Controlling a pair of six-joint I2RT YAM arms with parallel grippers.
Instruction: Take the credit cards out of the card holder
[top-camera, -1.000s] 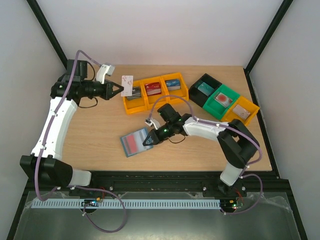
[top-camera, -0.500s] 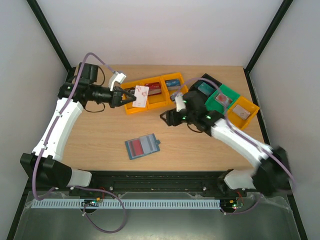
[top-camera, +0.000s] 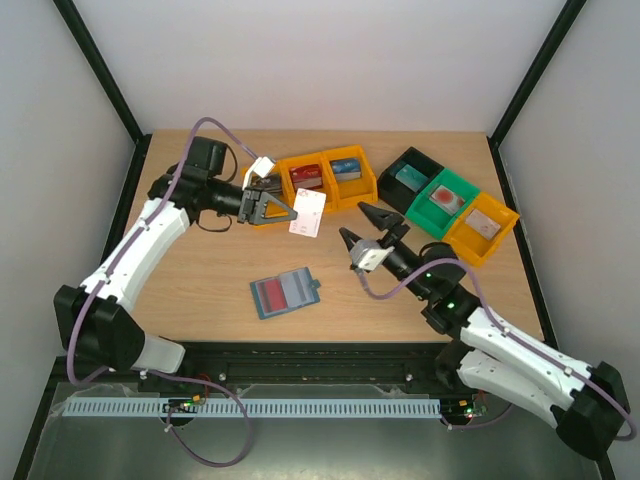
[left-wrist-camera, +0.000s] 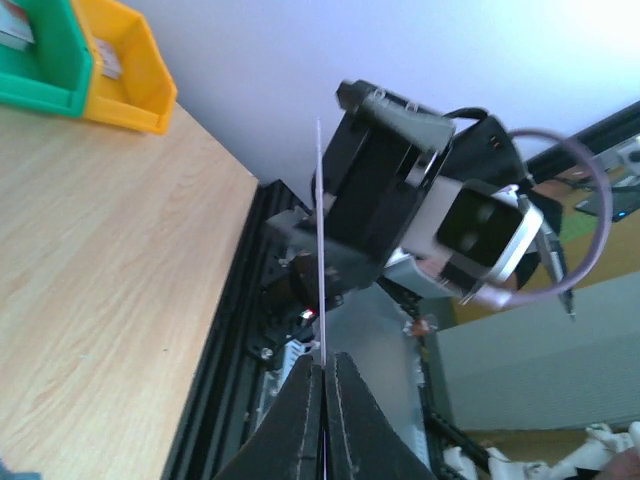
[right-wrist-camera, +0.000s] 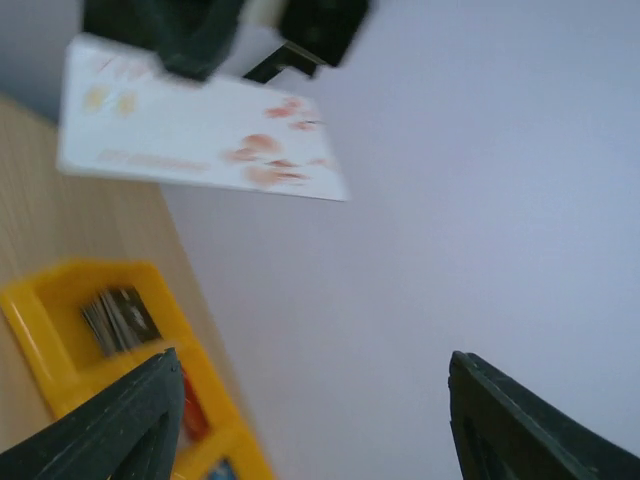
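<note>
Left pincer (top-camera: 293, 212) pinches a thin white red-marked plastic card (top-camera: 308, 213) by its edge. Right pincer (top-camera: 353, 219) gapes wide, empty, facing that card.

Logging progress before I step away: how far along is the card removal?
Done: cards sit in the orange bins. In hand: the left gripper pinches a white credit card above the table; the right gripper stands open and empty nearby. Left: the card holder lies open, seemingly with a red card inside.
</note>
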